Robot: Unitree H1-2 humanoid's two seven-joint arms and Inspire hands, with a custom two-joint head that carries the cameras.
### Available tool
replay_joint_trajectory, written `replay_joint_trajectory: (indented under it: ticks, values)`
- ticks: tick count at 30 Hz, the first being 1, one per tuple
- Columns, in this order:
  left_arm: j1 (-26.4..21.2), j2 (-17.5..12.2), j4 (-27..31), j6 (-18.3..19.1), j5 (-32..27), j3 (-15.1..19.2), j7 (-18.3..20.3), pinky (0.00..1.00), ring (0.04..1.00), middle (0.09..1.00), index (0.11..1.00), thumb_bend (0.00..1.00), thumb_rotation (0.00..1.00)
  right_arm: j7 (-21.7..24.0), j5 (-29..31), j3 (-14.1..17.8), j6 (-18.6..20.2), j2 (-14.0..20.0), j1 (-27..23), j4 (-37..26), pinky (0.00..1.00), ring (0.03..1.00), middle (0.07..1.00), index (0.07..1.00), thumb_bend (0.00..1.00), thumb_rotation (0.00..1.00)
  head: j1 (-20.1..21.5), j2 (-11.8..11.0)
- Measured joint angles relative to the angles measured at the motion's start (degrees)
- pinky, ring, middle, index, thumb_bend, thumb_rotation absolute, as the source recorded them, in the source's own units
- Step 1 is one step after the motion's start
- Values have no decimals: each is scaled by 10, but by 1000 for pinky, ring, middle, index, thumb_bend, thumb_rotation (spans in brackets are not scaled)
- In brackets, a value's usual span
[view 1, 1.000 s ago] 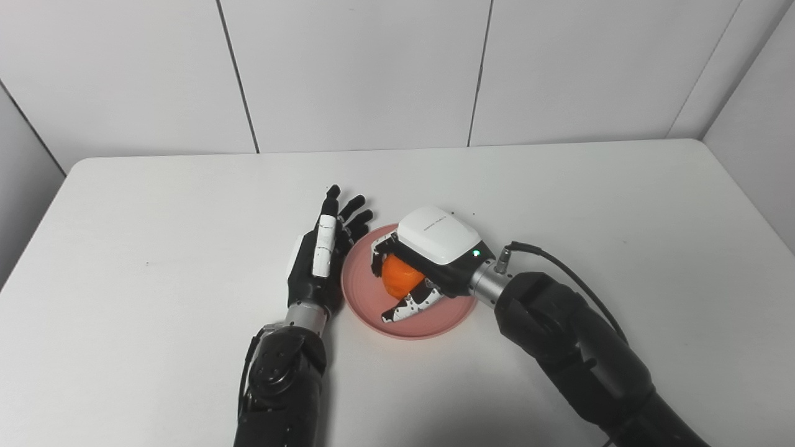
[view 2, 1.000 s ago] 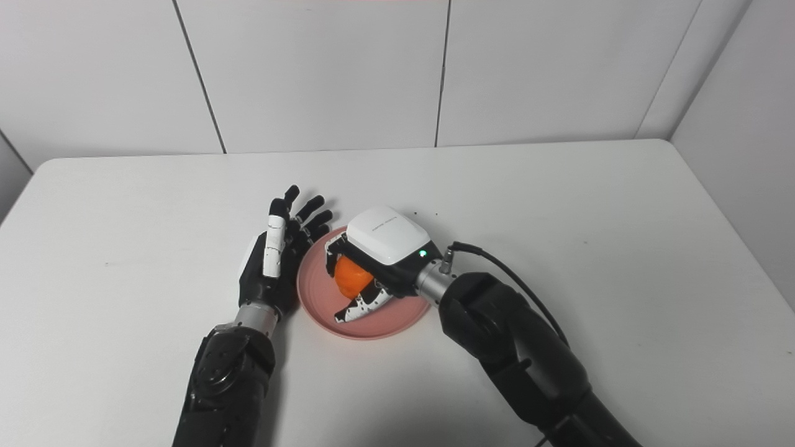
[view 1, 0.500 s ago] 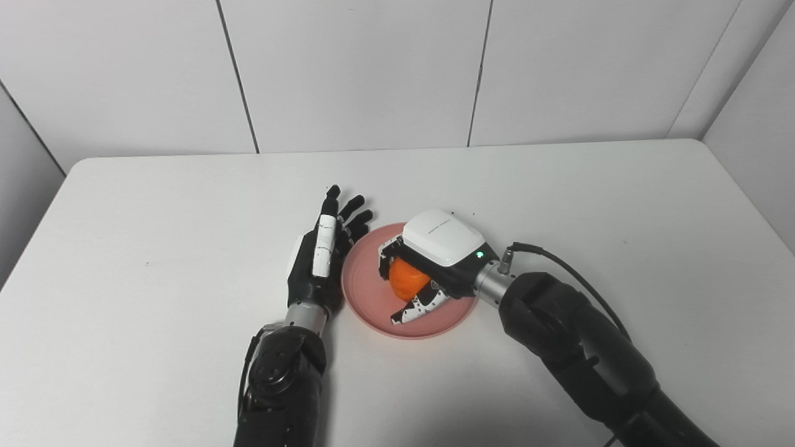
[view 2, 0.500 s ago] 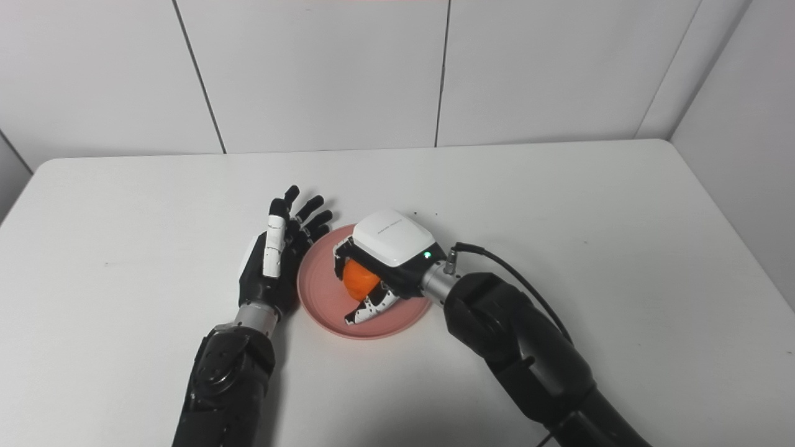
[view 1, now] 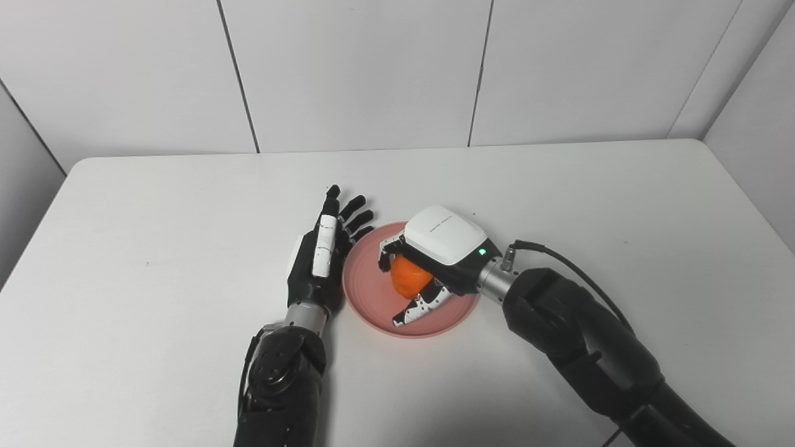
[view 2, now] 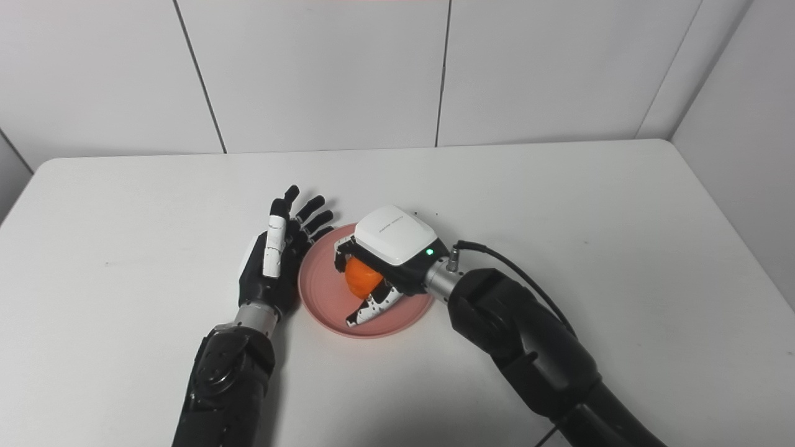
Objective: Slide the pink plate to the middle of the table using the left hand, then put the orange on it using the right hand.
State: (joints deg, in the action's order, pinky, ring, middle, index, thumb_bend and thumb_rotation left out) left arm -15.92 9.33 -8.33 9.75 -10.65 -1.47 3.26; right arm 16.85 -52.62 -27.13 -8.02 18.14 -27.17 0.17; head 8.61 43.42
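The round pink plastic plate (view 1: pixel 372 298) lies flat near the middle of the white bench (view 1: pixel 155 261), somewhat closer to the near edge than to the far edge. Its rim on the left side is just beside the left hand.

The round orange fruit (view 1: pixel 410 278) is over the middle of the plate, enclosed by the right hand (view 1: pixel 428 264). That hand, black with a white back cover and speckled white fingers (view 1: pixel 419 307), is curled around the orange from above and from the right, grasping it. Its lower fingers reach down to the plate surface on the near side. Whether the orange itself is resting on the plate or held just clear of it cannot be told, as the fingers hide its underside. A small green light shows on the wrist end of the hand, and a black cable (view 1: pixel 559 257) loops from the metal wrist back along the right arm.

The left hand (view 1: pixel 320 254), black with a white strip along 1 finger, stands on edge on the bench at the plate's left rim, palm turned toward the plate. Its fingers are extended and spread, pointing toward the far edge; it is released and holds nothing. The fingertips overlap the far-left part of the rim in both views; contact cannot be confirmed.

Pale panelled walls (view 1: pixel 360 74) stand behind the far edge of the bench.
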Motion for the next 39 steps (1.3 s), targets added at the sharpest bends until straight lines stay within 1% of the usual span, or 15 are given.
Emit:
replay_joint_trajectory:
  ticks: [4,6,8,11,12,14,18,21,25,28,30,32,35,37,39]
  values:
    - [0,0,0,0,-1,1,0,815,848,883,986,967,831,-1,5,2,-4,0,0,3,452,528,585,619,872,1000,0,0]
    - [0,0,0,0,-1,0,0,787,845,882,985,963,834,-1,7,3,-6,0,0,5,447,529,590,635,877,1000,0,0]
    - [0,0,0,0,-1,0,0,842,850,883,983,961,832,-2,11,6,-11,0,0,6,447,535,601,647,869,1000,0,0]
    - [0,0,0,0,-4,1,0,835,851,883,980,957,831,-2,17,9,-16,0,0,6,432,527,597,648,857,1000,-2,0]
    - [0,0,0,0,-7,2,0,868,857,885,982,954,830,-2,17,10,-17,0,0,6,429,524,594,644,851,1000,-2,0]
    - [0,0,0,0,-8,2,0,925,862,885,982,952,837,-13,18,12,-20,0,0,7,422,510,576,629,833,1000,-2,0]
    - [0,0,0,0,-8,2,0,974,884,899,986,956,845,-41,19,19,-40,1,-2,8,406,498,586,628,818,1000,-3,0]
    - [0,0,0,1,-8,2,0,957,905,911,988,963,849,-49,29,31,-45,1,-4,7,413,520,623,640,806,1000,-3,0]
    - [-1,-2,0,2,-5,1,0,933,898,901,991,964,870,-73,36,53,-51,1,-8,2,420,534,640,639,784,1000,-4,0]
    - [-2,-5,-1,1,5,-2,0,937,873,893,991,966,874,-97,43,74,-60,1,-16,-1,472,574,639,640,770,1000,-5,0]
    - [-2,-5,-1,0,6,-2,0,941,875,896,989,975,870,-121,50,88,-68,0,-22,-1,435,522,616,661,772,1000,-6,0]
    - [-3,-5,-2,-1,6,-2,0,905,872,903,991,985,869,-143,58,104,-76,0,-24,0,458,572,676,677,767,1000,-6,0]
    - [-3,-5,-4,-6,8,-1,0,868,873,909,998,995,870,-185,84,135,-87,-5,-24,8,470,623,714,704,760,1000,-8,0]
    - [-3,-5,-7,-17,13,-1,-1,842,876,910,1000,989,869,-205,102,155,-89,-10,-22,16,463,621,735,729,781,1000,-11,1]
    - [-3,-5,-12,-34,19,1,-3,857,886,914,987,980,844,-219,124,177,-88,-19,-13,16,518,664,757,746,789,1000,-12,1]
